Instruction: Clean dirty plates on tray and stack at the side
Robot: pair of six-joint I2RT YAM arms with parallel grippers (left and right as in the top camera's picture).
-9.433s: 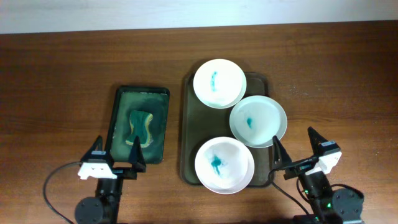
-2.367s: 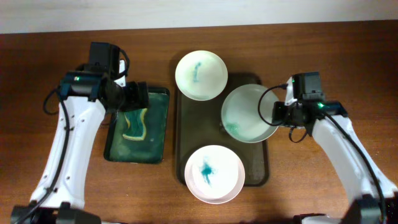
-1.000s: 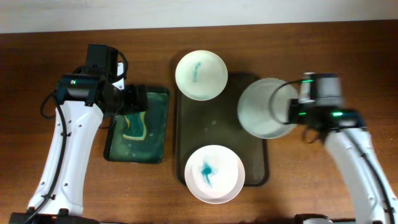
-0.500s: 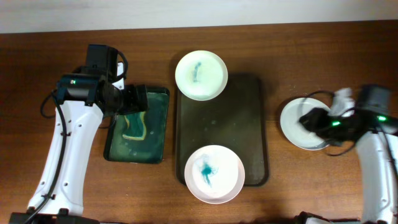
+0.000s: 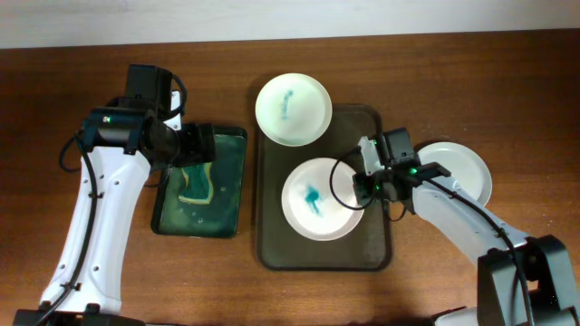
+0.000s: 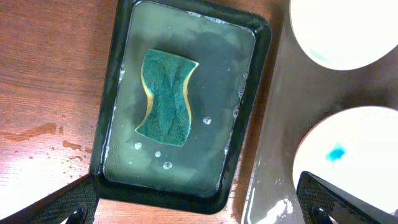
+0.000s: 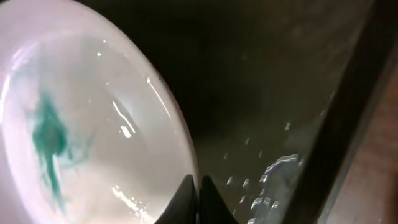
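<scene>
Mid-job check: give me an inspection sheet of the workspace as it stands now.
Surface: brown wood-grain table; wet smudges by the green tray.
Job's things: olive tray, wet. Teal-smeared top plate overhangs its far rim; teal-smeared centre plate lies inside. Plain white plate on the table, right.
Cleaning things: green tray with water and sponge.
Grippers: left fingers open above the green tray; right fingers pinch the centre plate's rim.
Cables: black cable loops over the centre plate.
Surroundings: pale wall; nothing else seen.
</scene>
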